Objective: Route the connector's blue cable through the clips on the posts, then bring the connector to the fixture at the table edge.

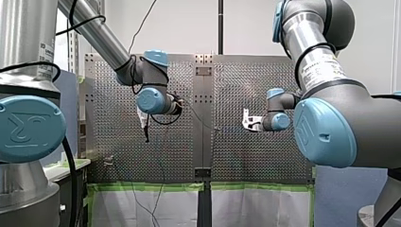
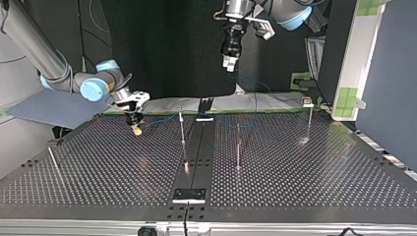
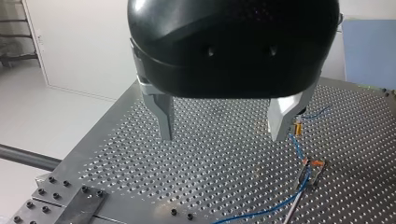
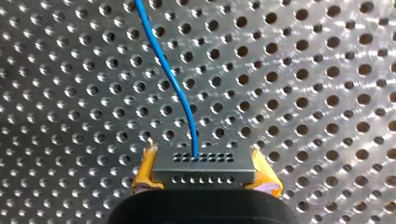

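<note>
My right gripper (image 4: 203,179) is shut on the grey connector (image 4: 203,167), with a yellow pad (image 4: 145,170) on each side. The blue cable (image 4: 173,79) leaves the connector's face and runs ahead over the perforated plate. At the top view's left, my right gripper (image 2: 135,129) hangs just above the table. My left gripper (image 2: 228,63) hangs high over the far edge. Its metal fingers (image 3: 164,116) stand open around nothing. Beside them the blue cable (image 3: 296,143) runs over the table to a small clip piece (image 3: 314,169).
Thin posts stand on the table in the top view: one (image 2: 182,129) left of the middle strip, one (image 2: 238,143) right of it, one (image 2: 310,120) at the far right, and a leaning one (image 2: 54,163) at the left. A dark plate (image 2: 189,194) sits at the near edge.
</note>
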